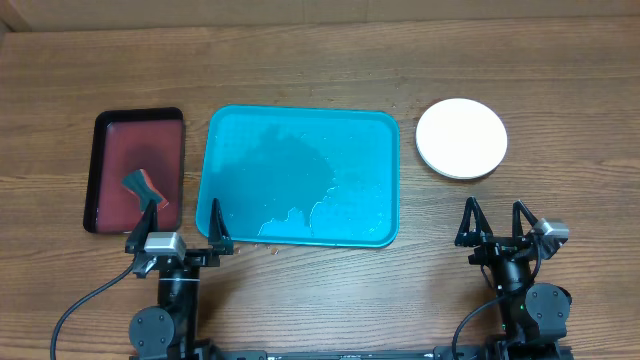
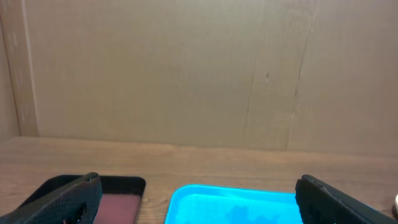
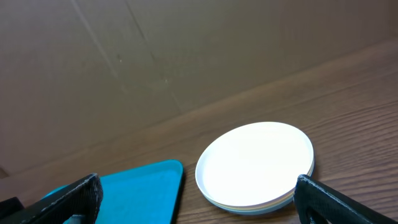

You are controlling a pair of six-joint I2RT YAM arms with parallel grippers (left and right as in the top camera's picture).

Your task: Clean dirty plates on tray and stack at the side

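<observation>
The turquoise tray [image 1: 300, 175] lies in the middle of the table, its floor wet with darker patches and droplets and no plate on it. The plates [image 1: 461, 138] are stacked on the wood to its right. The white one is on top, and the right wrist view shows yellowish and pale blue rims under it [image 3: 255, 162]. My left gripper [image 1: 183, 210] is open at the tray's near left corner [image 2: 236, 202]. My right gripper [image 1: 494, 210] is open just in front of the stack, touching nothing. Both pairs of jaws stand wide with nothing between them.
A dark red tray [image 1: 138, 170] lies left of the turquoise one, with a sponge [image 1: 145, 188] at its near end. It also shows beside my left finger [image 2: 121, 205]. A cardboard wall stands behind the table. Bare wood surrounds the stack and lies in front of both trays.
</observation>
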